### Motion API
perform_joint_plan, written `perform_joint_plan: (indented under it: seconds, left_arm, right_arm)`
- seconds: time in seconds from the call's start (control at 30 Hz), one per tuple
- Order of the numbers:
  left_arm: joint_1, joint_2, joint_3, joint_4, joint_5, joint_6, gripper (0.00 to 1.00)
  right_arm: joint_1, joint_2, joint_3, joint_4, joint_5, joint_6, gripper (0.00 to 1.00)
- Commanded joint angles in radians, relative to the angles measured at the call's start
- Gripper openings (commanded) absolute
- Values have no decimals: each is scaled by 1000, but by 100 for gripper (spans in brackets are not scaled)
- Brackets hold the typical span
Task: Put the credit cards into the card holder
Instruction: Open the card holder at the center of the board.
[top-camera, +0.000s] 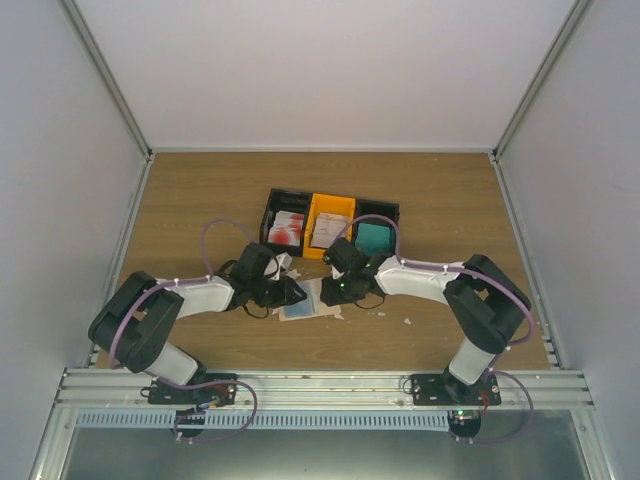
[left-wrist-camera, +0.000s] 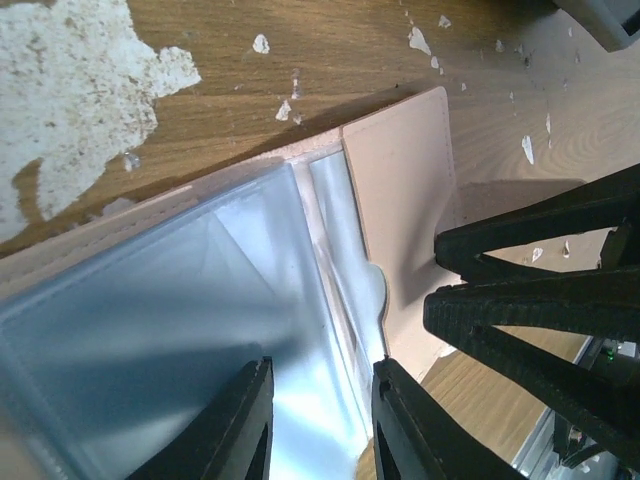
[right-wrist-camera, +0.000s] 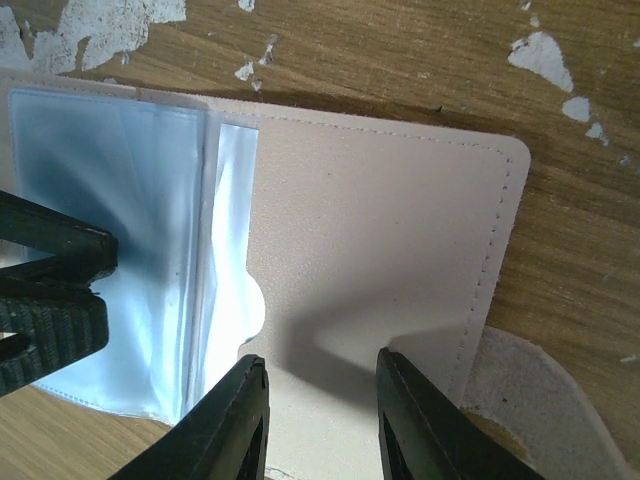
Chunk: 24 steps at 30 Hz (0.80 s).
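Card holder (top-camera: 305, 305) lies spread open and flat on the wooden table (top-camera: 190, 200), just in front of the joined black and orange bins (top-camera: 331, 204) and between the two grippers. Only the overhead view shows the credit cards (top-camera: 326, 226), which sit in the bins apart from the holder: red-and-white at the left, pale in the orange middle, teal at the right. The wrist views show more closely the holder's clear plastic sleeves (left-wrist-camera: 200, 330) beside a beige pocket panel (right-wrist-camera: 380, 250) with a stitched edge. Both arms reach inward with bent elbows and wrists tipped down. The left gripper (left-wrist-camera: 322, 366) hangs over the sleeves, fingers parted and clamping nothing. The right gripper (right-wrist-camera: 318, 358) stands likewise parted over the beige panel, near its outer edge. Wood dotted with white scraps (top-camera: 407, 321) stretches toward the side walls (top-camera: 60, 200).
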Motion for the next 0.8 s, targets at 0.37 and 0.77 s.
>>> perform_joint_plan:
  seconds: [0.37,0.77]
  left_arm:
    - [-5,-146,93,-124,-73,82,48]
    - [-2,-187,166,-128,-160,86,65]
  right_arm:
    - [-71,-142,137,-52,-1,-254,36]
    - [-252,-97,525,-245,-75,-592,60]
